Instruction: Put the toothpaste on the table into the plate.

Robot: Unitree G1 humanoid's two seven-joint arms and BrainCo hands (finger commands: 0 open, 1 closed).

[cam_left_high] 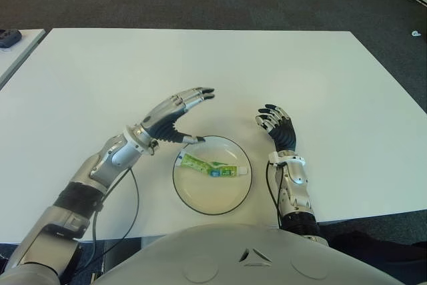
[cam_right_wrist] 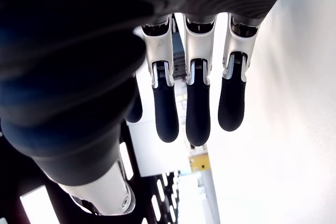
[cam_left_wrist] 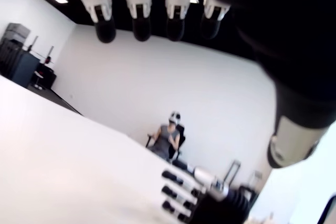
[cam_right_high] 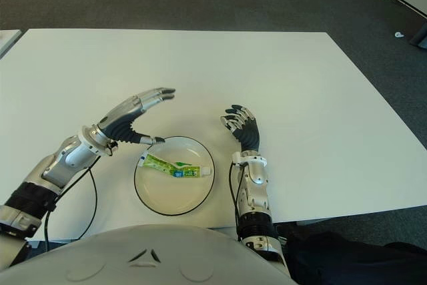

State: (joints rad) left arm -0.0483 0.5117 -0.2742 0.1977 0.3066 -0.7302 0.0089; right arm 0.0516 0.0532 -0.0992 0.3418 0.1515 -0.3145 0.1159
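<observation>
Fingers (cam_left_high: 190,101) on my left hand (cam_left_high: 175,117) are stretched out flat and hold nothing; the thumb tip is above the rim of the plate (cam_left_high: 235,201) on its left far side, though I cannot tell how far above. From my seat the toothpaste (cam_left_high: 215,167) is plain to see: a green and white tube lying flat inside the plate, running across it from the left rim toward the right, with its white cap end near the right rim. It is clear of both hands.

That plate is a pale round dish with a dark edge, sitting on the white worktop (cam_left_high: 200,65) close to the near edge, just in front of the robot's torso. My left hand hovers beyond and to the left of it, palm turned toward the dish, forearm angling in from the lower left.

My right hand (cam_left_high: 277,125) shows just to the right of the plate, apart from it, fingers pointing away from me, loosely extended and slightly curled at the tips, gripping nothing (its own wrist view shows them hanging straight with only air between). It does not touch the worktop.

Looking out through the left wrist view, I see a person (cam_left_wrist: 168,140) seated on a chair well across the room, against a white wall.
</observation>
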